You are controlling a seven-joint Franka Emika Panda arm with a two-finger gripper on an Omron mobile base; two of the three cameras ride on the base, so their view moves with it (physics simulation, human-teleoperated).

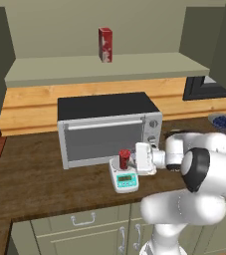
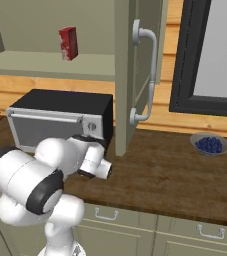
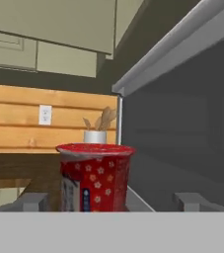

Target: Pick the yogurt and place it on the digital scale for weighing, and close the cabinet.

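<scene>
The white two-finger gripper [image 1: 130,160] is standing spread wide, its light grey tips flanking the small red yogurt cup [image 1: 125,158] without touching; the cup is sitting on the small white digital scale [image 1: 124,179], just before the silver toaster oven [image 1: 109,128]. The olive-green cabinet door [image 2: 133,75] is hanging open.

The oven [image 1: 109,130] stands close behind the scale [image 1: 124,178], blocking reach from the back. The worktop [image 1: 40,187] left of the scale looks open. The cabinet door [image 2: 131,75] hangs open over the worktop, seemingly near the arm.
</scene>
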